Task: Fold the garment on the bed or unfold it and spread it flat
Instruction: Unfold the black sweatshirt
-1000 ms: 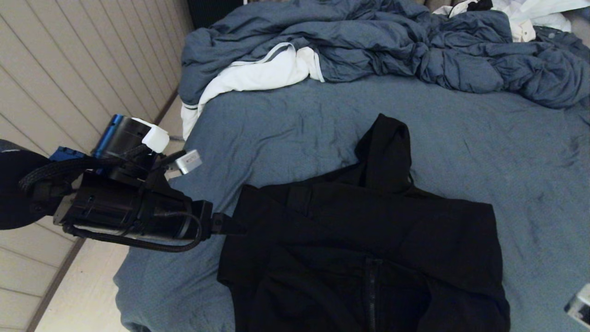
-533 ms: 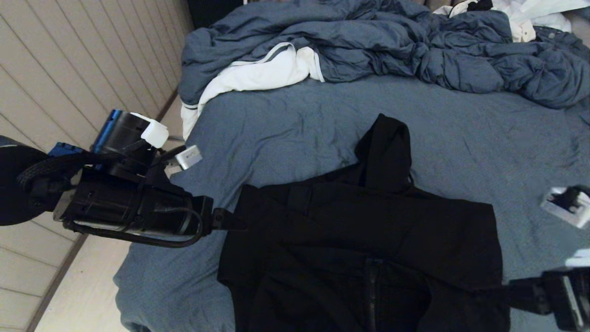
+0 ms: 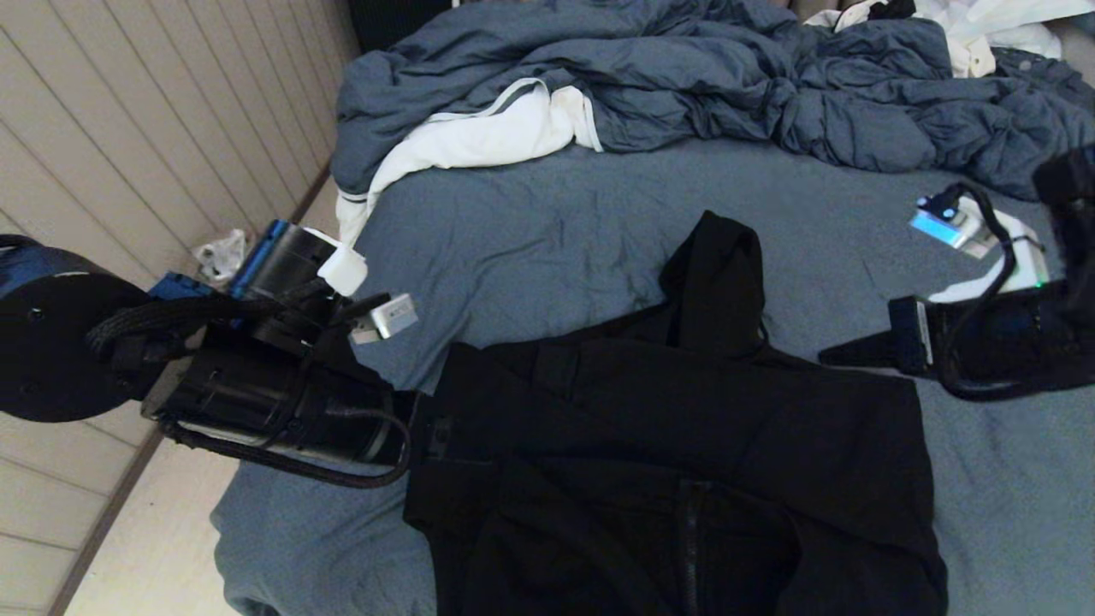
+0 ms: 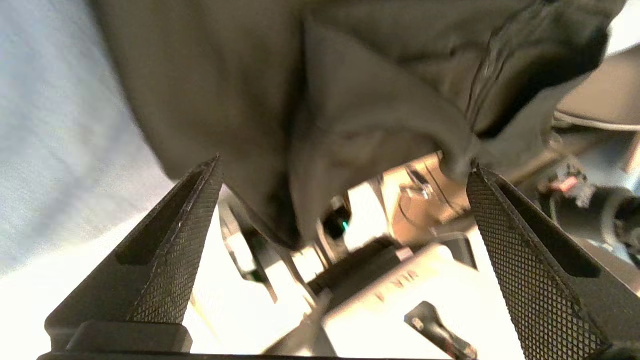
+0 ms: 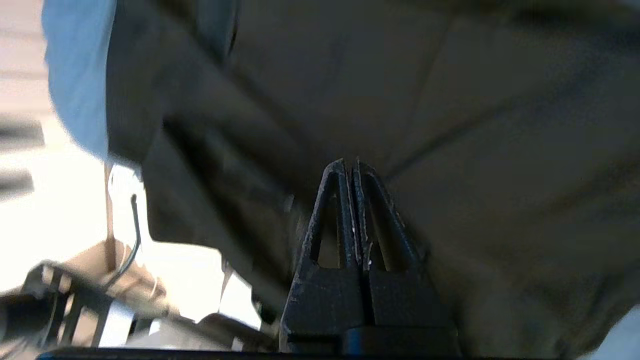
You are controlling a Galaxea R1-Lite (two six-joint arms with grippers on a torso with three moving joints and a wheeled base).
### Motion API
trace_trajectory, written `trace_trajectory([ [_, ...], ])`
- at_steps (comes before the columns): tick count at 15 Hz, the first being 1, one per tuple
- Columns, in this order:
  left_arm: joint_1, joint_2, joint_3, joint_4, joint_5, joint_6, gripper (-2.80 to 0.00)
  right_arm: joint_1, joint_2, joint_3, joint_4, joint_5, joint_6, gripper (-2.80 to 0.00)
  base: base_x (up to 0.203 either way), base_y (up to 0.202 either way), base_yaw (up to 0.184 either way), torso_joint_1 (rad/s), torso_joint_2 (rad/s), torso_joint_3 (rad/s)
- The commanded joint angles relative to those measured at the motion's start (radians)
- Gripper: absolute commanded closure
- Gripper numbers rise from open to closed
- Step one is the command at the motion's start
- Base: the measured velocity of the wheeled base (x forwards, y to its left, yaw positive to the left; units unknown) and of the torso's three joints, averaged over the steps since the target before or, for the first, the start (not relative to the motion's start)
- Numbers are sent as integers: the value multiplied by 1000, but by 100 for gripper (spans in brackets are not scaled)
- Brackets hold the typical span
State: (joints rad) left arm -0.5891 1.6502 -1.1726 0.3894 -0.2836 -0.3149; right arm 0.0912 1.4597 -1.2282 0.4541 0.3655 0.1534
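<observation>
The bed (image 3: 547,239) is filling most of the head view, its blue-grey sheet lying slightly wrinkled. A rumpled blue-grey duvet (image 3: 684,77) is bunching across the far end, with a white cloth (image 3: 479,137) edged in grey spilling out from under it toward the bed's left side.

The hoodie (image 3: 667,462) is lying on the near part of the bed, a big plain black garment of soft matte fabric. It is sitting front up, its zip (image 3: 689,547) running down the middle toward the near edge, and its hood (image 3: 714,282) is pointing away from the robot as a narrow folded shape. The body is looking bunched, with folds crossing the chest and the sleeves tucked in rather than spread out. In the left wrist view the hoodie's edge (image 4: 350,115) is hanging over the side of the bed.

The left gripper (image 3: 436,428) is reaching in at the hoodie's left edge; its fingers (image 4: 185,235) are standing wide apart and holding nothing. The right gripper (image 3: 834,355) is hovering over the hoodie's right shoulder, its fingers (image 5: 345,210) pressed fully together with no cloth between them.
</observation>
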Motion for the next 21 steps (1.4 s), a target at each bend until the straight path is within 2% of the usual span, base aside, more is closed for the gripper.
trace_trajectory([
  [1, -29, 49, -32, 33, 2, -38, -280, -14, 116, -107, 9, 3, -2, 0, 0, 0, 0, 0, 0, 0],
  [4, -66, 157, -100, 94, 34, -94, -280, -16, 238, -235, 34, 4, -34, 0, 0, 0, 0, 0, 0, 0],
  [6, -101, 217, -138, 93, 123, -150, -280, -21, 268, -269, 35, 4, -68, 0, 0, 0, 0, 0, 0, 0],
  [7, -109, 227, -133, 75, 145, -157, -280, -21, 265, -277, 35, 4, -75, 0, 0, 0, 0, 0, 0, 0],
  [12, -110, 281, -137, 49, 157, -152, -280, -15, 291, -302, 34, 7, -106, 0, 0, 0, 0, 0, 0, 0],
  [17, -142, 347, -160, 50, 169, -162, -280, -16, 328, -324, 37, 8, -109, 0, 0, 0, 0, 0, 0, 0],
  [19, -146, 337, -156, 57, 247, -173, -280, -16, 335, -326, 35, 9, -109, 0, 0, 0, 0, 0, 0, 0],
  [21, -158, 329, -159, 63, 342, -219, -280, -16, 338, -327, 37, 9, -109, 0, 0, 0, 0, 0, 0, 0],
])
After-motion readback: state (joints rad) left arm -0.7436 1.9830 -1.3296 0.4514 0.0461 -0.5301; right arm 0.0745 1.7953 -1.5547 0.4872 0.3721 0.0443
